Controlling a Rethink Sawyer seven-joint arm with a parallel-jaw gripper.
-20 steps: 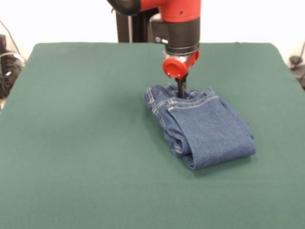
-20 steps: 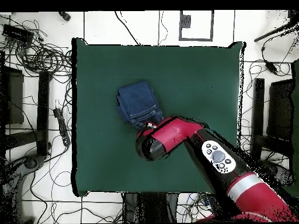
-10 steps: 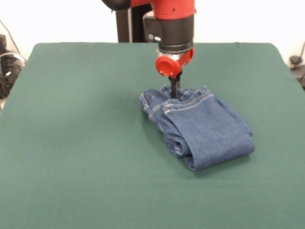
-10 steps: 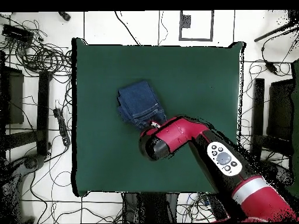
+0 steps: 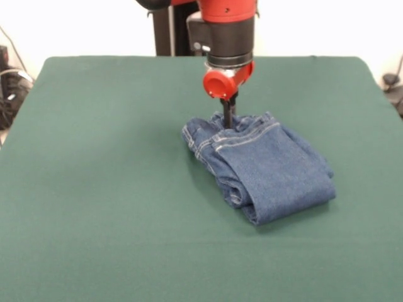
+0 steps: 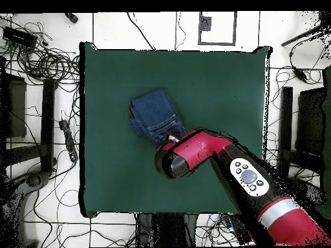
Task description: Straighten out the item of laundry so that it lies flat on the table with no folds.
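Jeans lay folded in a thick bundle just right of frame centre in the front view, on the green table; in the overhead view they sat left of centre. Several layers were stacked, with a rolled fold along the bundle's lower-left edge. Gripper stood at the bundle's upper edge, its dark tips sunk among the stitched hems there. The tips looked pinched together on denim, though whether they held one layer or several could not be told.

Judgement: this was the grab-and-pull step. To do it well, only the top layer should be taken, then drawn toward the left of the front view low over the cloth, so the fold unrolls rather than the whole bundle sliding.
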